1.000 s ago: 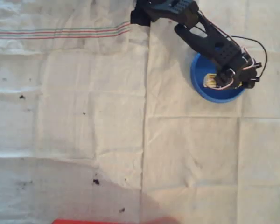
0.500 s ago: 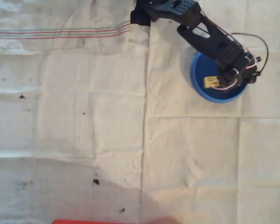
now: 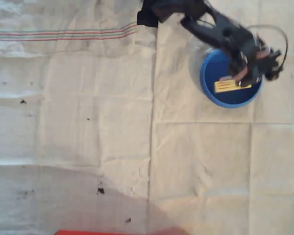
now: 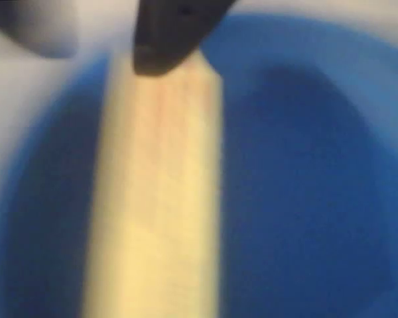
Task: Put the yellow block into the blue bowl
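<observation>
The yellow block lies flat inside the blue bowl at the upper right of the overhead view, with its whole length showing. My gripper hovers blurred just above the block's right end, over the bowl's right half, and is nearly shut with nothing in it. In the wrist view the yellow block runs top to bottom across the blue bowl. One dark fingertip sits at the block's far end.
Pale creased cloth covers the table, with coloured stripes at the upper left. A red edge shows at the bottom. The arm's black base stands at the top centre.
The block was already flat in the bowl a second ago, partly hidden by the gripper; now more of it shows. The gripper has let go, lifted and swung slightly to the right.
</observation>
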Tool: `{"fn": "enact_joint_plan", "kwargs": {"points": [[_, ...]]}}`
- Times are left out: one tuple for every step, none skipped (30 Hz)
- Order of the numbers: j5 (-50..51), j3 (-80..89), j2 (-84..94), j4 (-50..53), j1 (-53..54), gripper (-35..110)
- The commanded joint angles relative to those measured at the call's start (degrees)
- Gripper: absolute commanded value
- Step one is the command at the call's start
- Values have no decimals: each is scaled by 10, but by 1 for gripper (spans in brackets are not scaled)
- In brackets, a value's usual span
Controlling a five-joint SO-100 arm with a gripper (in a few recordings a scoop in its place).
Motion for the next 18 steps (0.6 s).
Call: {"fn": "enact_joint_plan", "kwargs": {"points": [[-10, -18, 130, 4, 4, 0], [-11, -9, 149, 4, 4, 0], [-11, 1, 170, 3, 4, 0], [-11, 12, 191, 3, 4, 0], [-11, 25, 213, 3, 4, 0], [-11, 38, 235, 3, 3, 0], [-11, 51, 257, 2, 3, 0], [-11, 64, 279, 2, 3, 0], [-11, 78, 299, 2, 3, 0], [-11, 92, 320, 2, 3, 0], [-11, 107, 341, 2, 3, 0], [-11, 123, 363, 2, 4, 0], [-9, 141, 383, 2, 4, 0], [-9, 158, 403, 2, 4, 0], [-7, 176, 423, 2, 4, 0], [-5, 194, 441, 2, 4, 0], [-5, 213, 461, 1, 4, 0], [-5, 230, 479, 0, 5, 0]]}}
